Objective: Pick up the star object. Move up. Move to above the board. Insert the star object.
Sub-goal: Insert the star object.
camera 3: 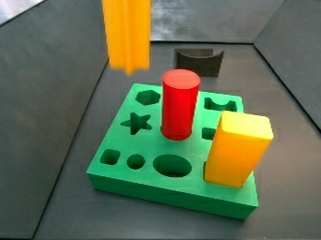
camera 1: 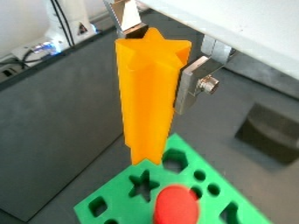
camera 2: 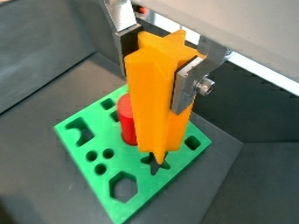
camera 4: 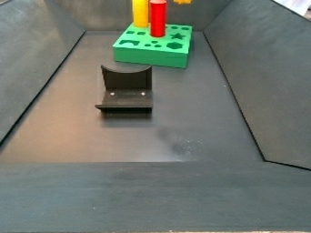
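Observation:
My gripper [camera 1: 158,54] is shut on the star object [camera 1: 146,96], a tall orange ridged prism held upright by its upper part; both also show in a wrist view [camera 2: 158,66], the prism [camera 2: 156,105]. It hangs above the green board [camera 2: 87,122], its lower end over the star hole [camera 1: 142,184]. In a side view the prism [camera 3: 126,33] floats well above the board [camera 3: 126,178], up and left of the star hole [camera 3: 138,122]. The gripper is out of frame in both side views.
A red cylinder [camera 3: 179,103] and a yellow-orange square block [camera 3: 238,148] stand in the board. The dark fixture [camera 4: 124,88] stands on the floor beside the board [camera 4: 155,45]. Sloped dark walls [camera 4: 43,82] enclose the floor.

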